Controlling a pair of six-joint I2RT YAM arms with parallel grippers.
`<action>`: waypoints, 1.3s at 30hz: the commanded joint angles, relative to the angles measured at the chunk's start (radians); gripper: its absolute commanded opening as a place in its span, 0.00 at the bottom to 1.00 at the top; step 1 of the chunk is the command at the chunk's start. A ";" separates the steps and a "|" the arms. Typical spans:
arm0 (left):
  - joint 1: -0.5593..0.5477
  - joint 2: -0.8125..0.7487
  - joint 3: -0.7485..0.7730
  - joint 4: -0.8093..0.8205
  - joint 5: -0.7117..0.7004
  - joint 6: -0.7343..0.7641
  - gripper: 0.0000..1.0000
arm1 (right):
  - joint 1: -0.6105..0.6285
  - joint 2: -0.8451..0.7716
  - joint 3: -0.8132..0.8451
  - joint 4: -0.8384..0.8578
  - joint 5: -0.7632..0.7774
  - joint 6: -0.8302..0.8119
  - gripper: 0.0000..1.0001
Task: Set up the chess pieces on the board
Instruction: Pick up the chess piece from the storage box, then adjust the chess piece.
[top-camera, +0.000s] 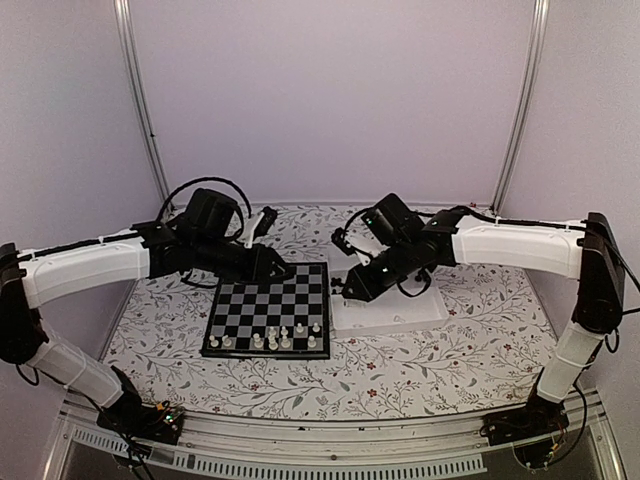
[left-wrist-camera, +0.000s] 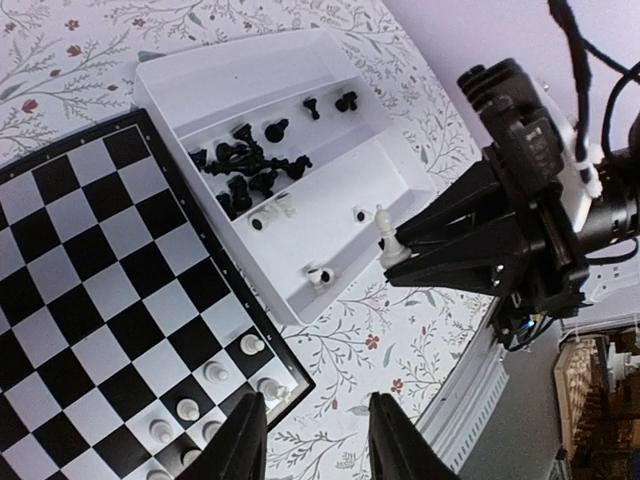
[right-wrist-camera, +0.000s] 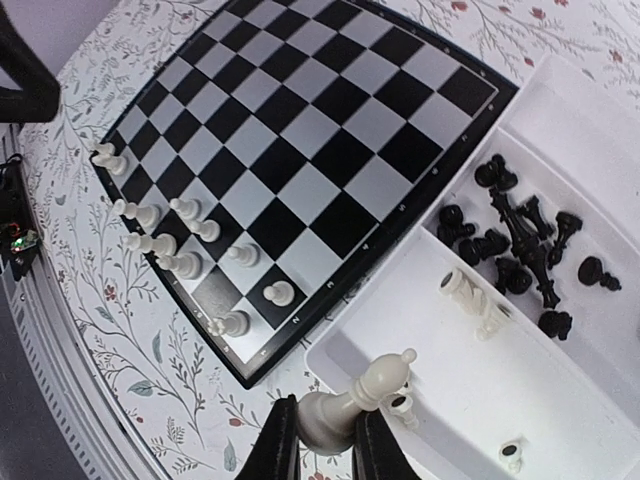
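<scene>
Piece: white bishop (right-wrist-camera: 355, 398), tiny, of glossy plastic, above white tray (right-wrist-camera: 560, 420) beside board (right-wrist-camera: 300, 130)
Right hand (right-wrist-camera: 325, 440): fingers pinch the bishop's base
Left hand (left-wrist-camera: 308, 440): fingers spread, holding nothing, by the board

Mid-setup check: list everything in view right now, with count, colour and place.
chessboard: one, black and pale grey, mid-table
white pieces on the board: about a dozen, white, along its near edge
tray: one, white, three compartments, beside the board's right edge
black pieces: roughly a dozen, black, piled in the tray's middle compartment
loose white pieces: about four, white, lying in the tray's near compartment
held white piece: one, white, gripped above the tray's near end
tablecloth: one, white floral print, under everything
left gripper: one, black, open, empty, above the board's far side
right gripper: one, black, shut on the held white piece
</scene>
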 joint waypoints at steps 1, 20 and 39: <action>0.027 0.006 0.030 0.103 0.139 -0.023 0.38 | 0.027 -0.055 -0.009 0.118 -0.068 -0.074 0.09; 0.079 0.117 0.025 0.262 0.509 -0.082 0.39 | 0.135 0.007 0.163 0.077 -0.064 -0.216 0.09; 0.081 0.144 0.036 0.300 0.581 -0.074 0.05 | 0.147 0.036 0.197 0.054 -0.050 -0.240 0.10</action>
